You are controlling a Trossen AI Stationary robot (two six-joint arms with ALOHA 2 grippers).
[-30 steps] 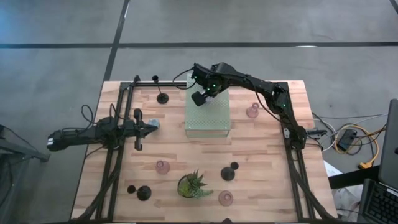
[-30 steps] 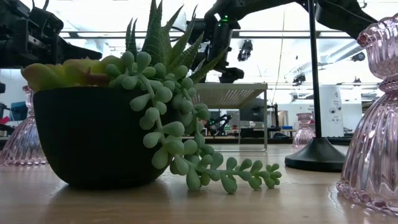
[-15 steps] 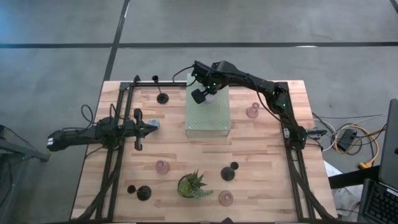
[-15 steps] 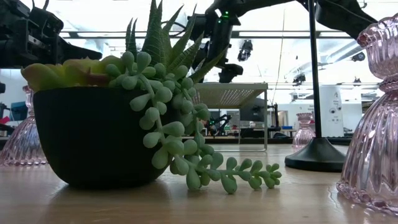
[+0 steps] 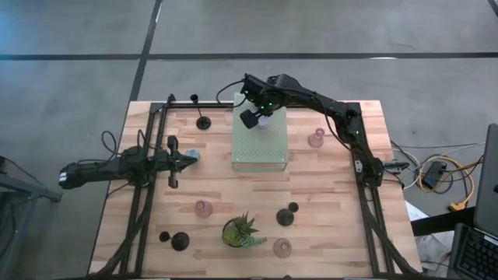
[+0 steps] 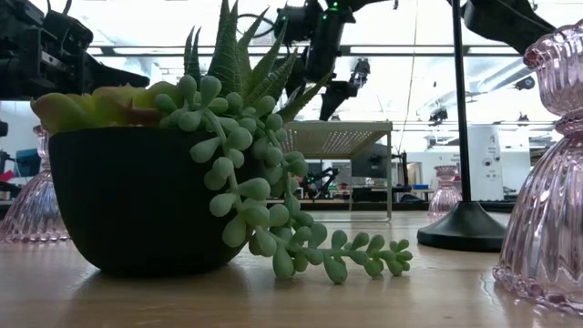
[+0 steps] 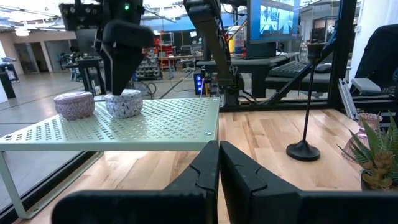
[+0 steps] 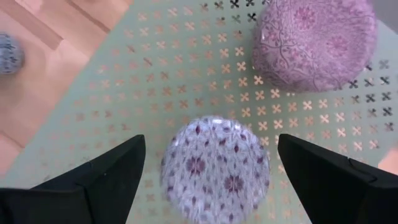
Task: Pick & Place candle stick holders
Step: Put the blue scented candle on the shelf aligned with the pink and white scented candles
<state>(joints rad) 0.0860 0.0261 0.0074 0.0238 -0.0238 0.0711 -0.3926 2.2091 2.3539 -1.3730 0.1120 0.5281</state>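
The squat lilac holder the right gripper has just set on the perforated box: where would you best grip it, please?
Probably from straight above, across its round sides: the lilac holder is low, domed and upright on the perforated box. The right gripper already straddles it, open.

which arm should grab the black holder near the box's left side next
Left. The left gripper sits shut at the table's left, on the same side as that black holder. The right gripper is open above the box, over a lilac holder it looks to have just set down.
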